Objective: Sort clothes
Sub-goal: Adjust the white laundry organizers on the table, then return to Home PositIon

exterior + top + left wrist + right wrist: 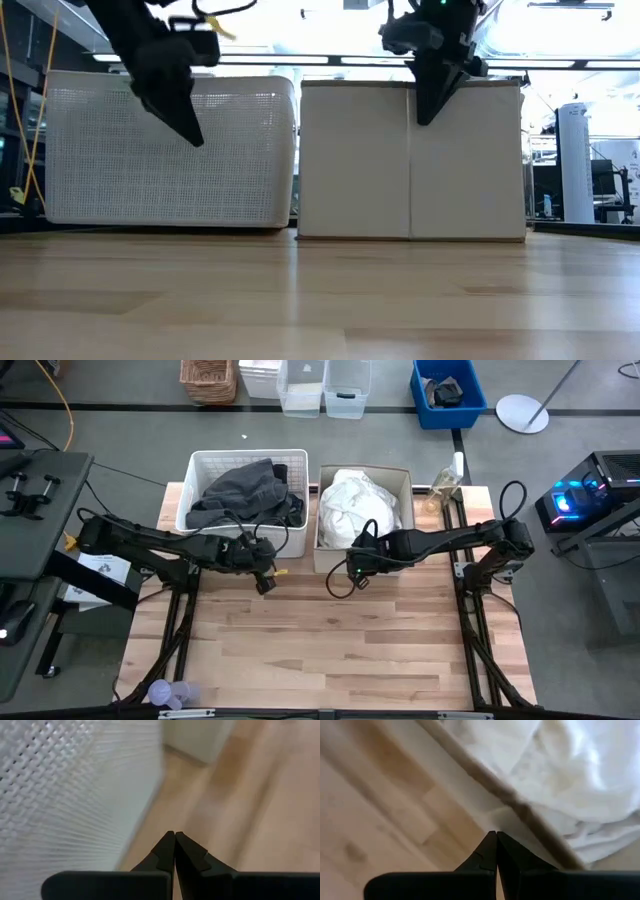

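Dark grey clothes (240,493) lie piled in the white slotted basket (200,462) at the table's far left. White clothes (358,505) fill the beige box (405,482) beside it; they also show in the right wrist view (570,775). My left gripper (266,586) is shut and empty, above the table just in front of the basket's near wall (60,795). My right gripper (358,582) is shut and empty, above the table in front of the box's near wall (485,795). In the low view both grippers (196,138) (424,118) hang clear of the tabletop.
The basket (170,150) and box (410,160) stand side by side along the far edge. A bottle (447,482) stands right of the box. Bare wooden tabletop (320,650) stretches toward the near edge. A small pale plastic object (165,693) lies at the near left corner.
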Robot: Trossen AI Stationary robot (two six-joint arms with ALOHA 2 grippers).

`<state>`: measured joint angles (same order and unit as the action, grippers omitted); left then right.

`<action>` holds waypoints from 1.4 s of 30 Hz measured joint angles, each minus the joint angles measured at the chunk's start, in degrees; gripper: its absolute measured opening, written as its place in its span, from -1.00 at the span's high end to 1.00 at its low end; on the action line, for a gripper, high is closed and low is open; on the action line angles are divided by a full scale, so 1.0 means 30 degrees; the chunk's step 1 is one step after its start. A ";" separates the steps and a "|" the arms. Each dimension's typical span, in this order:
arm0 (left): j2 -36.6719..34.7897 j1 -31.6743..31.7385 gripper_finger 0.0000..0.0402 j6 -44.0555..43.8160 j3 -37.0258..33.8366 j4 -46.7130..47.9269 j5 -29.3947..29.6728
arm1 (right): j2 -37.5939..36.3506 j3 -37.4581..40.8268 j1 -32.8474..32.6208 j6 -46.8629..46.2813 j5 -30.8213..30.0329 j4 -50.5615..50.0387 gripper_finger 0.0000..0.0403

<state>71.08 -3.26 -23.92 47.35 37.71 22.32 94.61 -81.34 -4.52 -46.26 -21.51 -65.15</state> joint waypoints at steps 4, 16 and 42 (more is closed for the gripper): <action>-0.0891 -0.0732 1.00 -0.1170 -0.0022 -0.0063 -0.1925 | -0.0269 0.0007 -0.0436 0.1081 0.1783 0.0149 1.00; -0.5527 -0.2646 1.00 0.1319 -0.3543 -1.4720 -0.2459 | -0.6067 0.0007 -0.2522 0.0293 0.2982 0.3519 1.00; -1.3351 -0.1657 1.00 -0.2164 -1.5591 -2.3467 -0.3357 | -1.1088 0.0007 -0.4854 -0.1725 -0.1194 0.2786 1.00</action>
<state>31.03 -8.23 -30.41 0.58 -32.70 12.25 61.34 -81.32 -19.08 -51.44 -25.10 -56.79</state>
